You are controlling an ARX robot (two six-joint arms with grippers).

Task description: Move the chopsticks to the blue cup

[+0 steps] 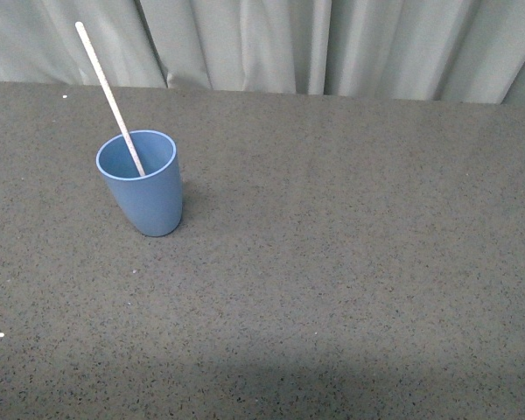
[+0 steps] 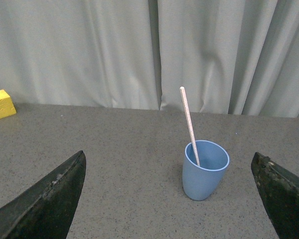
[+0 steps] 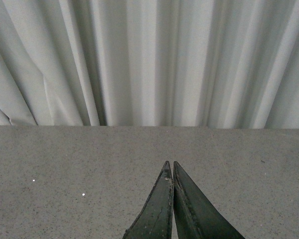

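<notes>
The blue cup (image 1: 143,185) stands upright on the grey table at the left. One cream-white chopstick (image 1: 108,92) stands inside it, leaning back and left over the rim. Neither arm shows in the front view. In the left wrist view the cup (image 2: 203,172) and the chopstick (image 2: 189,123) sit ahead of my left gripper (image 2: 169,172), whose two dark fingers (image 2: 50,199) are spread wide and hold nothing. My right gripper (image 3: 170,166) is shut and empty, its tips together above bare table, facing the curtain.
A grey-green curtain (image 1: 332,44) runs along the table's far edge. A small yellow block (image 2: 1,104) lies near the curtain in the left wrist view. A few white specks dot the grey tabletop (image 1: 350,280).
</notes>
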